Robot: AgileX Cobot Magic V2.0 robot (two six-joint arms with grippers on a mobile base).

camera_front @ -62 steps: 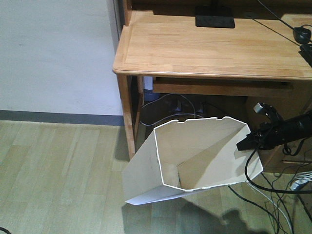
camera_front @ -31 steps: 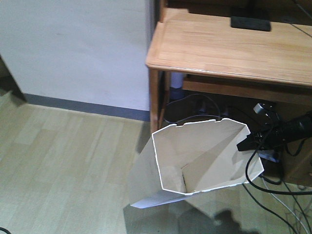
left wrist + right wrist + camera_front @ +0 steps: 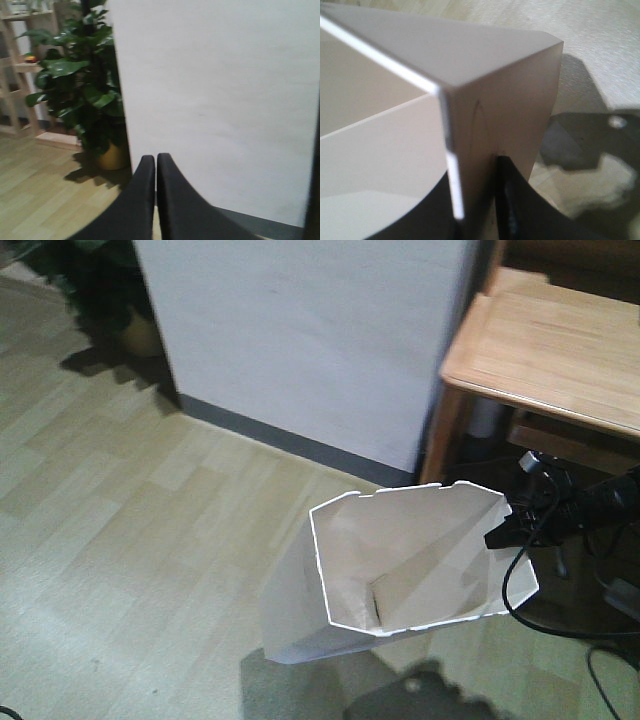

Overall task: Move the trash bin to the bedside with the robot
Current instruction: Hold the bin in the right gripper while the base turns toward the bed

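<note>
The off-white faceted trash bin (image 3: 400, 560) hangs tilted over the wooden floor, its open mouth facing the front camera. My right gripper (image 3: 497, 537) comes in from the right on a thin black arm and is shut on the bin's right rim. In the right wrist view one black finger sits inside the bin wall (image 3: 495, 75) and the other outside, with the right gripper (image 3: 475, 192) clamping that wall. My left gripper (image 3: 155, 157) is shut on nothing and points at a white wall. The bedside is out of view.
A white wall (image 3: 300, 340) with a grey skirting stands straight ahead. A light wooden desk (image 3: 560, 350) is at the right, with cables (image 3: 540, 610) beneath. A large potted plant (image 3: 80, 75) and a wooden shelf (image 3: 20, 60) stand to the left of the wall.
The whole view has swung left: the desk slid to the right edge, and the wall and more floor came into view. The bin stays in my right gripper.
</note>
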